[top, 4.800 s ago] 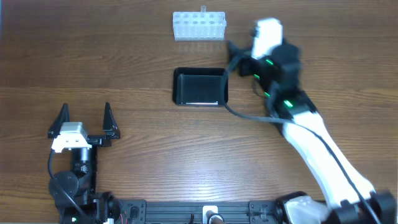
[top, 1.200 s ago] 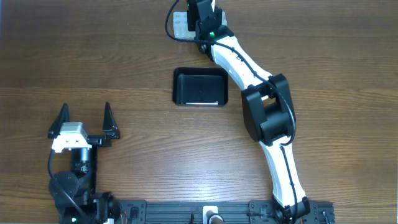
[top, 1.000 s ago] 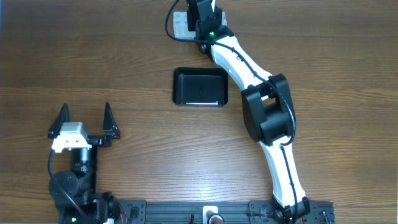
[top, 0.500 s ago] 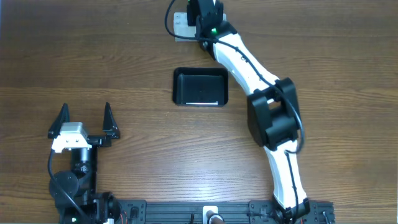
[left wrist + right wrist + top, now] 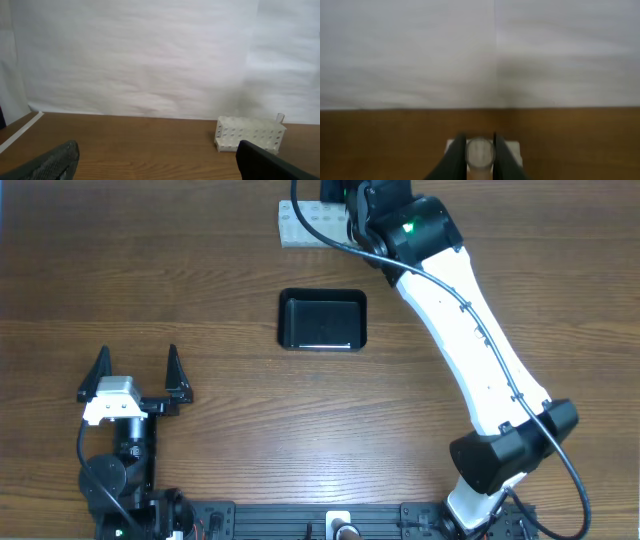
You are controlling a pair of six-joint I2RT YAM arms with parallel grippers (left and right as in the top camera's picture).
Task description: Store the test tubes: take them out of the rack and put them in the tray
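A white test tube rack [image 5: 303, 223] stands at the far middle of the table, and in the left wrist view the rack [image 5: 249, 135] has a clear tube [image 5: 280, 117] sticking up at one end. The black tray [image 5: 322, 320] lies a little nearer than the rack, with nothing in it. My right gripper [image 5: 338, 190] is raised over the rack's right end. In its own view the right gripper [image 5: 479, 153] is shut on a clear test tube [image 5: 479, 150], with the rack [image 5: 516, 149] just beneath. My left gripper [image 5: 135, 375] rests open near its base, far from both.
The right arm [image 5: 470, 340] stretches diagonally from the bottom right to the rack, passing to the right of the tray. A white wall stands behind the table's far edge. Bare wooden table lies between the left gripper and the tray.
The right arm has straightened and risen at the rack, so its gripper now shows at the view's top edge and more of the rack is uncovered. The left arm has not moved.
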